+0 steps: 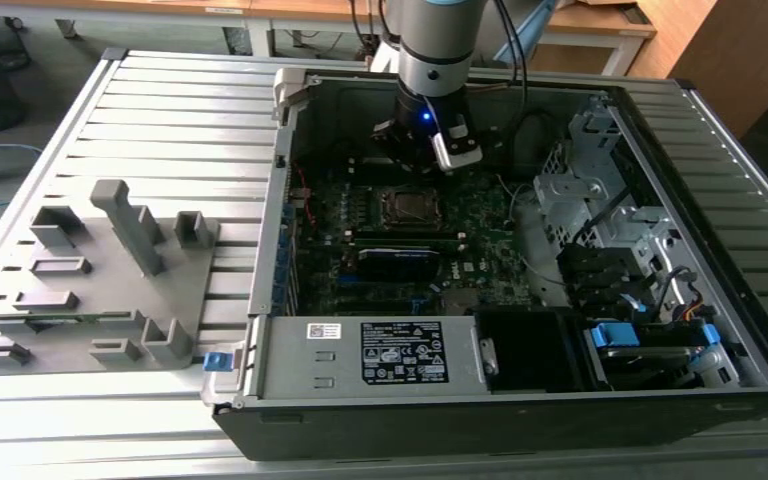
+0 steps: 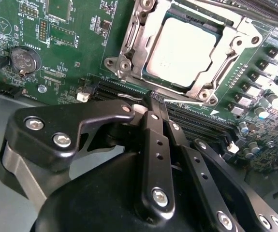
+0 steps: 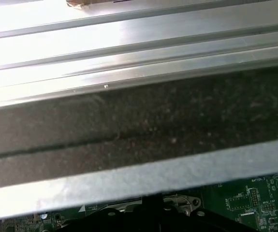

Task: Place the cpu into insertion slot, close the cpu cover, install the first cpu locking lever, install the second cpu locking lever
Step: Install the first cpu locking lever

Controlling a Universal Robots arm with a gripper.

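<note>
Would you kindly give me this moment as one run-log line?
cpu: seated in insertion slot | cpu cover: closed | gripper: shut, beside insertion slot

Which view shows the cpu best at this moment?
The second wrist view: the cpu lies close and large, its silver top plain through the cover window. The exterior view has the cpu small and dim, under the arm. The first wrist view catches a sliver of the socket.

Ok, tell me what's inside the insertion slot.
The cpu lies inside the insertion slot, its dull silver top showing through the window of the cpu cover. The chip covers the socket's centre, so nothing beneath it can be seen.
</note>
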